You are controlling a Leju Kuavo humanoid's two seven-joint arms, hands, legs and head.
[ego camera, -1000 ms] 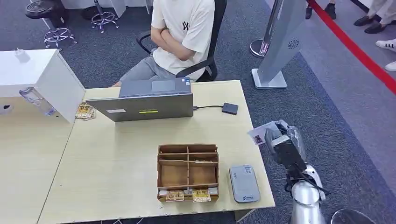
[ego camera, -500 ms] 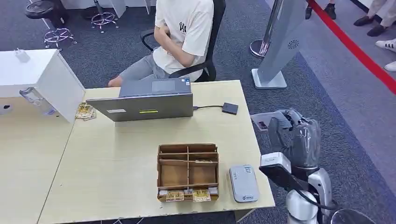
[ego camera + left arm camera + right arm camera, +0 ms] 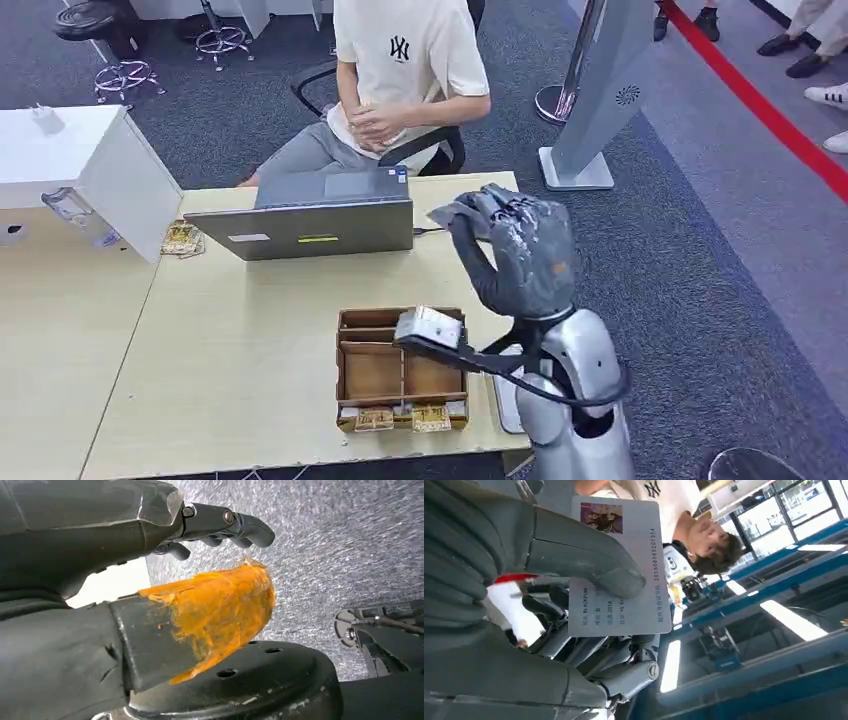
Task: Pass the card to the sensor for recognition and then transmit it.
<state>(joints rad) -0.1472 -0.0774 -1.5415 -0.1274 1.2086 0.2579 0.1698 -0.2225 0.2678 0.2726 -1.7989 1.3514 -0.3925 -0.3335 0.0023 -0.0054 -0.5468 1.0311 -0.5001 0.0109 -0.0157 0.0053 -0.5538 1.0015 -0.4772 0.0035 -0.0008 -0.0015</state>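
ID card (image 3: 624, 555): thin, stiff, light, likely slippery plastic, pinched at one edge between thumb and fingers (image 3: 589, 565) of the right hand (image 3: 520, 255), frame centre above the counter (image 3: 230, 350); best gripped by its margin.

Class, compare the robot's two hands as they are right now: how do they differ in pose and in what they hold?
The right hand is raised above the table; the left hand hangs over grey carpet. The right hand pinches a card under its thumb; the left hand holds nothing, fingers apart. The left thumb carries orange tape; the right thumb is plain grey. Both have dark fingers.
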